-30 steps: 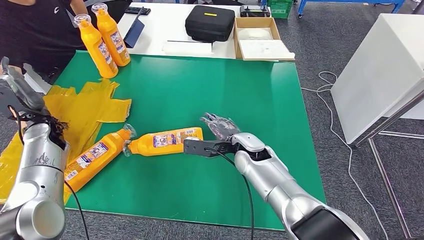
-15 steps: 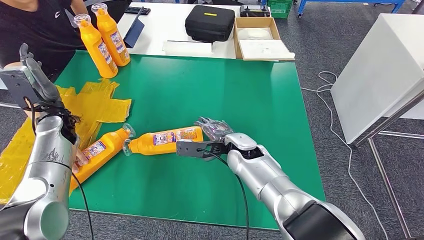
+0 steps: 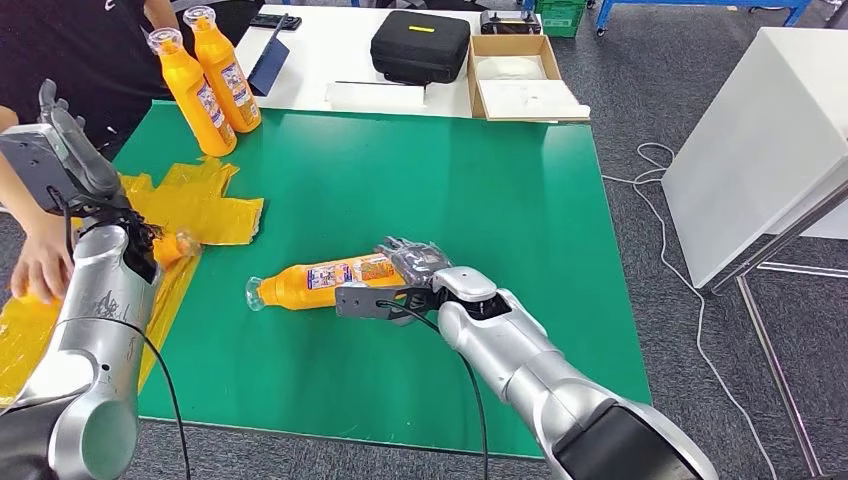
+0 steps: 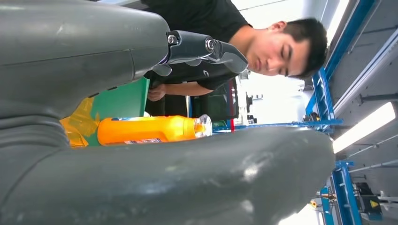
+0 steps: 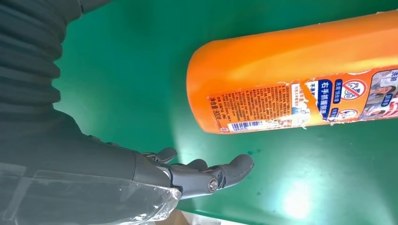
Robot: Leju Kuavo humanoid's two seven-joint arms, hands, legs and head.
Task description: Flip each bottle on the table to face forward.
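2 tall orange plastic bottles w/ clear caps stand upright at the far left corner of the green worktop, so those look done, though I can't tell if their labels face fwd. 1 orange plastic bottle w/ printed label lies on its side mid-worktop, cap to the left; that one's left to do. Right robot hand is at its base end, fingers spread, grasping nothing; wrist view shows a gap to the bottle. Left robot hand is raised at the left edge, fingers apart, nothing in it. A 4th orange bottle peeks out by the crumpled yellow plastic bag, near a person's hand.
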